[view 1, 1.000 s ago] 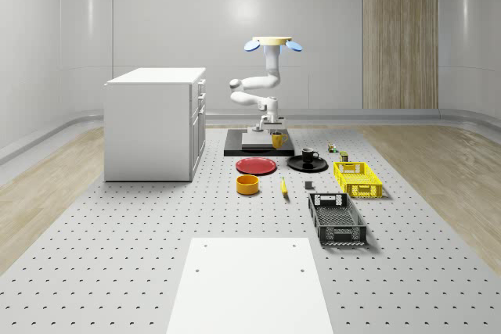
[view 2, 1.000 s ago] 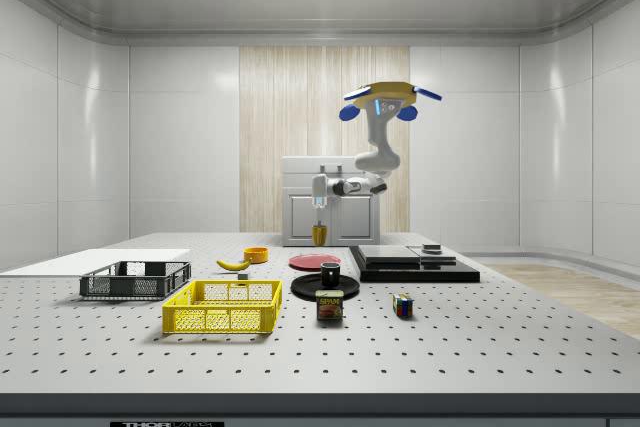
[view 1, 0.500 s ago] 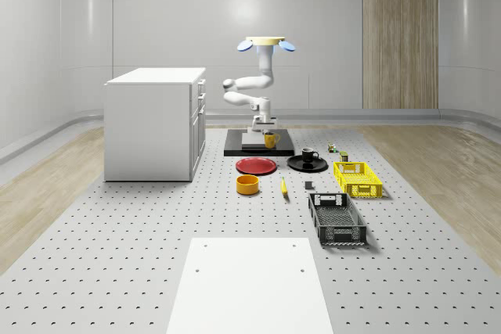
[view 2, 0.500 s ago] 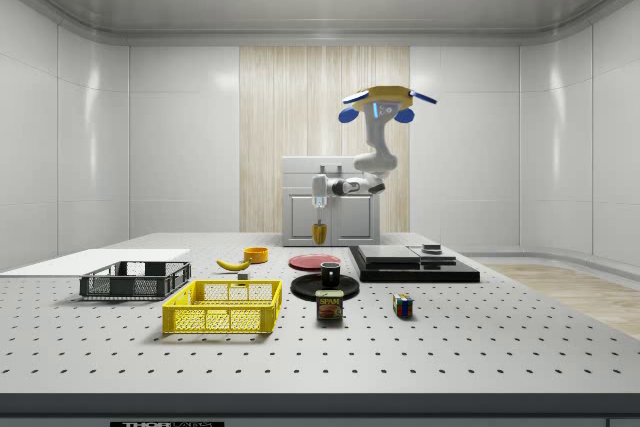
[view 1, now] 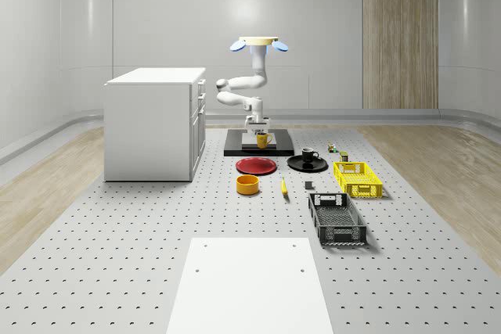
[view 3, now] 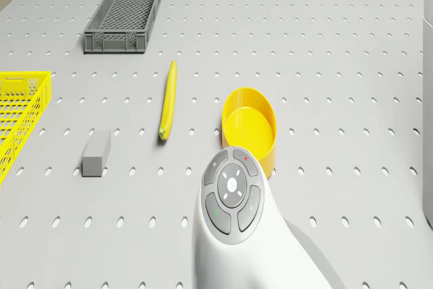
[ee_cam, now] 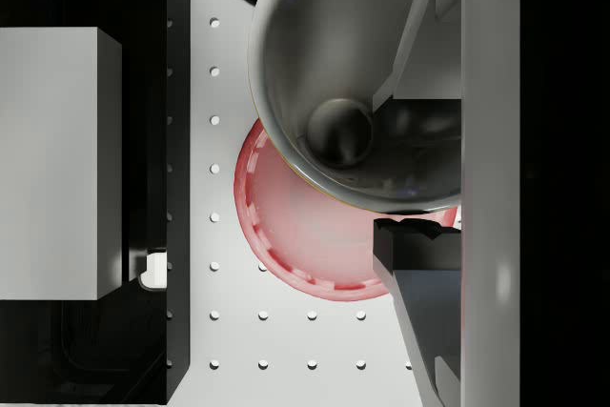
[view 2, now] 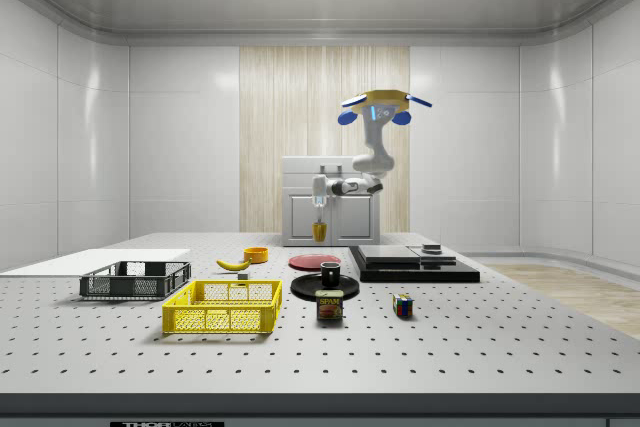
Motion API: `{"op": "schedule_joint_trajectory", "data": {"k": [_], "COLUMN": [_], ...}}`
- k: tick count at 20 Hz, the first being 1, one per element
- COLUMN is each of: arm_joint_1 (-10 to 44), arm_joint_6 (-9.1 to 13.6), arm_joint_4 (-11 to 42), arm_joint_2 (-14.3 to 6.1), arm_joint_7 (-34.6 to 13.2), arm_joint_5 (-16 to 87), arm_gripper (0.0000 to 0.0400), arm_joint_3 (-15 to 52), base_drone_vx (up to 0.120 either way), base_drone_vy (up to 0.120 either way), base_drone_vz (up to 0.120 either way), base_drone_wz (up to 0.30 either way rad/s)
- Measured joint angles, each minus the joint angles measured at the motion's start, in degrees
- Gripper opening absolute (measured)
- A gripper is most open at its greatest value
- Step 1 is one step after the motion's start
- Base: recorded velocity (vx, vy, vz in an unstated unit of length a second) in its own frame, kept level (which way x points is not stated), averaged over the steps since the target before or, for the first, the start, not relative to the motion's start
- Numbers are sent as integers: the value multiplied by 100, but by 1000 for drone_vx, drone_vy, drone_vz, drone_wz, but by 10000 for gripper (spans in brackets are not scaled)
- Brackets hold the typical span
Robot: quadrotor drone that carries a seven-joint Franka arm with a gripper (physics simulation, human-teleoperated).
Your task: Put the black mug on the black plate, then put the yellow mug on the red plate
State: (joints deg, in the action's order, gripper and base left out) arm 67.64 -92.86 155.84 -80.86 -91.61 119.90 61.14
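Observation:
The yellow mug (view 1: 263,139) hangs in the air with my gripper (view 1: 258,127) shut on its rim. In the side view the mug (view 2: 319,232) is well above the red plate (view 2: 314,261). The wrist view looks down into the mug (ee_cam: 334,92), held between the fingers (ee_cam: 424,259), with the red plate (ee_cam: 305,235) directly below. The black mug (view 1: 310,155) stands on the black plate (view 1: 293,165) to the whole-scene view's right of the red plate (view 1: 257,166). The drone (view 1: 258,43) hovers above the plates' far side.
A black slab (view 1: 235,149) with a white block lies behind the plates. A white cabinet (view 1: 153,123) stands at the whole-scene view's left. In front lie a yellow bowl (view 3: 250,130), a banana (view 3: 168,99), a grey block (view 3: 96,153), a yellow crate (view 1: 358,178) and a grey crate (view 3: 126,8).
The drone, arm and held yellow mug have shifted toward the whole-scene view's left, and the mug now hangs over the red plate. The mug's height is about the same.

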Motion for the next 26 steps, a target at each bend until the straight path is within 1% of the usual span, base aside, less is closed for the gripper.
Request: {"op": "schedule_joint_trajectory", "data": {"k": [7, 14, 19, 26], "arm_joint_1": [86, 200, 110, -50], "arm_joint_6": [-206, -482, -680, -844], "arm_joint_4": [-215, -572, -795, -989], "arm_joint_2": [36, 154, 172, 178], "arm_joint_7": [18, 64, 268, 540], "arm_joint_5": [324, 761, 915, 991], "arm_gripper": [110, 110, 110, 110], "arm_joint_3": [-351, -816, -1006, -1118], "base_drone_vx": [0, 0, 0, 0], "base_drone_vy": [0, 0, 0, 0], "base_drone_vz": [0, 0, 0, 0], "base_drone_wz": [0, 0, 0, 0]}}
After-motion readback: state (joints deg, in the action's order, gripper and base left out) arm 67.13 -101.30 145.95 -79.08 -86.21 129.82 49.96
